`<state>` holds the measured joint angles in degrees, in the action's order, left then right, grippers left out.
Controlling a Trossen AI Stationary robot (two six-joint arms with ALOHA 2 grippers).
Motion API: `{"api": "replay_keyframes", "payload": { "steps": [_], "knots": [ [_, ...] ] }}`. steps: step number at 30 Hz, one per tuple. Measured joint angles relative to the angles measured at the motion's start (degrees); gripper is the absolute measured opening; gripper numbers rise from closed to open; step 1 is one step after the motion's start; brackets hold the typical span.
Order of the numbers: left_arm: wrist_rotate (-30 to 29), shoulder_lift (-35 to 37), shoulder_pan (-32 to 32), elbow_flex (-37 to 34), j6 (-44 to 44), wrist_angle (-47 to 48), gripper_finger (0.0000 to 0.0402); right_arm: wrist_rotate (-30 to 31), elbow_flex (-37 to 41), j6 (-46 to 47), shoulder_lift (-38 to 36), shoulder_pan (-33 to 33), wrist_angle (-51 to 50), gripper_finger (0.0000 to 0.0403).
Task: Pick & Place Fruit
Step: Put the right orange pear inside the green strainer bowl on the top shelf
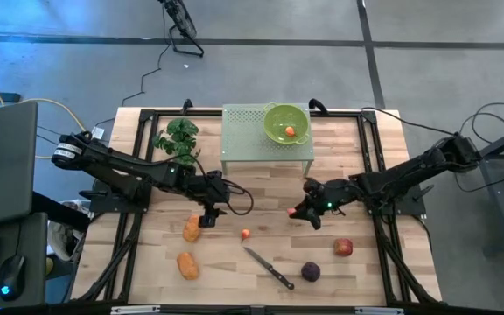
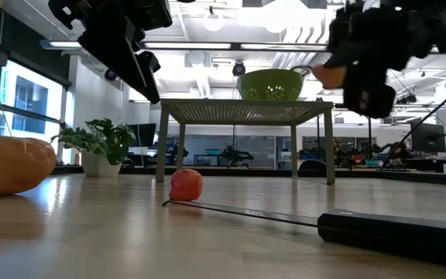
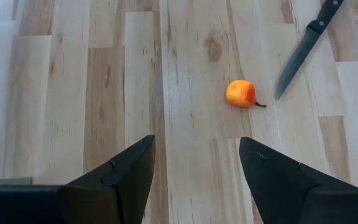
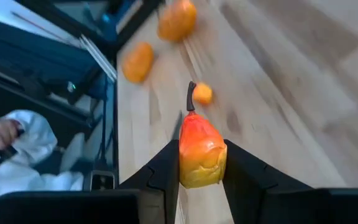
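My right gripper (image 1: pixel 297 211) is shut on a small red-orange fruit (image 4: pixel 201 152), held above the middle of the table. A second small red-orange fruit (image 1: pixel 246 234) lies on the wood between the arms. My left gripper (image 1: pixel 210 214) hovers open above the table, and this fruit (image 3: pixel 241 94) lies ahead of its fingers. Two orange oblong pieces (image 1: pixel 192 230) (image 1: pixel 187 264) lie near the left. The red apple (image 1: pixel 344 248) and the dark purple piece (image 1: pixel 311 272) lie near the right. A green bowl (image 1: pixel 278 116) on a green stand holds an orange piece (image 1: pixel 290 131). My right gripper pinches the small red-orange fruit by its two sides (image 4: pixel 185 158) between the two fingers. The fingers come from the table's right side, slanting a little downward. The fruit's dark stem (image 4: pixel 191 98) points away from the gripper. The fruit is lifted clear of the table.
A black-handled knife (image 1: pixel 268 267) lies near the front edge, between the fruit pieces. A green leafy bunch (image 1: pixel 178 140) stands at the far left, beside the green perforated stand (image 1: pixel 243 140). Beyond the table's front edge a person's hand and white sleeve (image 4: pixel 11 134) show.
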<state>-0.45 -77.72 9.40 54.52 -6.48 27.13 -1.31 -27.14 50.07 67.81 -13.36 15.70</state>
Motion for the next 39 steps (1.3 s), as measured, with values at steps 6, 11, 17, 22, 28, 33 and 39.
{"api": "replay_keyframes", "payload": {
  "steps": [6,11,17,22,28,33,39],
  "knots": [
    [0.0,0.0,0.0,0.0,0.0,0.01,0.023,0.38,0.0,-3.12,0.0,2.06,6.41,0.0093],
    [0.0,0.0,-0.02,0.0,0.0,-0.01,0.023,0.33,0.0,-5.73,0.0,3.85,11.31,0.0093],
    [0.0,0.0,0.0,0.0,-0.02,-0.01,0.023,-0.32,-0.02,-7.27,0.0,6.46,15.75,0.0093],
    [0.0,-0.02,-0.02,0.0,-0.02,0.0,0.023,-0.31,-1.32,-8.41,0.0,8.49,15.84,0.0093],
    [0.0,-0.01,-0.01,0.0,0.0,0.01,0.023,-0.34,-4.86,-11.6,0.0,9.0,15.65,0.0093],
    [-0.02,-0.02,0.0,0.0,-0.01,0.01,0.023,-0.36,-7.97,-13.58,0.0,9.0,14.04,0.0094],
    [-0.02,-0.02,0.0,0.0,0.0,0.01,0.023,-0.28,-11.91,-15.97,0.0,9.0,10.29,0.0093]
  ]
}}
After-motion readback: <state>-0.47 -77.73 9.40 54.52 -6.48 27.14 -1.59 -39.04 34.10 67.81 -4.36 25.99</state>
